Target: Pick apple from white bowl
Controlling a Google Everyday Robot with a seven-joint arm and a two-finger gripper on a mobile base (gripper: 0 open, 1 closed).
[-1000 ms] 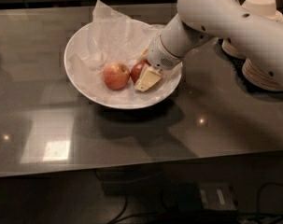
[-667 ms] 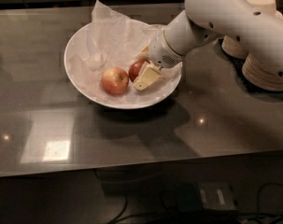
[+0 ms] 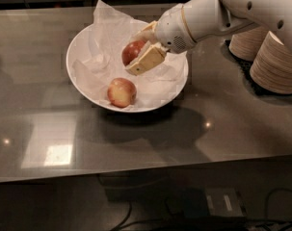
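Note:
The white bowl (image 3: 83,76), wide, shallow and lined with crinkled white paper, sits on the grey table. My gripper (image 3: 141,51) reaches in from the right and is shut on the deep-red apple (image 3: 132,51), holding it lifted above the bowl's middle. Its cream-coloured fingers (image 3: 146,60) clamp the apple's right side and hide part of it. The paler pinkish-orange apple (image 3: 121,92) lies in the bowl near the front, below and left of the gripper.
Stacks of beige disposable bowls (image 3: 273,61) stand at the right, close behind my white arm (image 3: 222,13). The grey table (image 3: 150,134) reflects light at the front left. Cables lie on the floor below the front edge.
My gripper has risen with the deep-red apple in it, lifting it off the bowl's lining. The paler apple stays in the bowl.

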